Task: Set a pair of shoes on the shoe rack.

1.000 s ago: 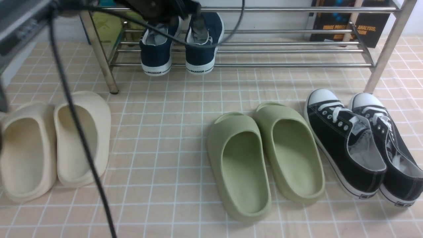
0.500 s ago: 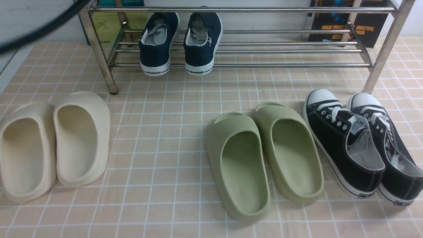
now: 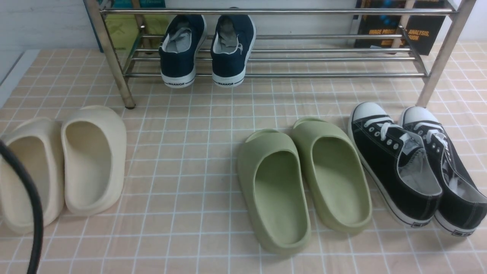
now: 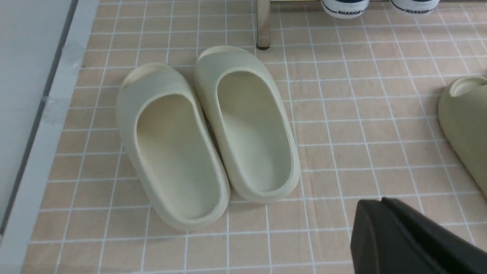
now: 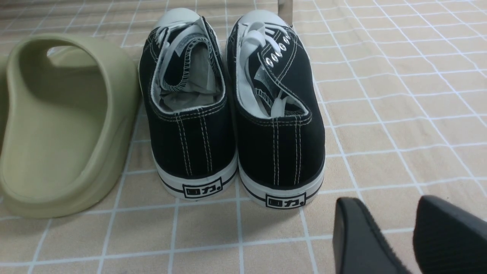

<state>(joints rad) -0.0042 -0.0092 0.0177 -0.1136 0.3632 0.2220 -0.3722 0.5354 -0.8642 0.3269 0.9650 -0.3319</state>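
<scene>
Four pairs of footwear, eight pieces in all, and one shoe rack (image 3: 274,57). Taking the rack as the marker: two cream slides (image 3: 62,167) lie on the tiled floor in front of its left leg, side by side and touching. Two navy slip-ons (image 3: 205,49) sit on the rack's lower bars toward its left end, heels facing out, each heel strip reading "WARRIOR". Two green slides (image 3: 304,182) lie on the floor in front of the rack's middle. Two black lace-up sneakers (image 3: 414,167) with white toe caps lie in front of its right leg; their heel tags carry a small mark I can't read for certain. Behind the rack's right end stands a dark book (image 3: 399,30) with orange lettering, "ANALYSIS" legible.

The left gripper (image 4: 411,239) hangs above the floor near the cream slides, jaws closed, holding nothing. The right gripper (image 5: 403,236) hovers behind the black sneakers' heels, jaws parted and empty.
</scene>
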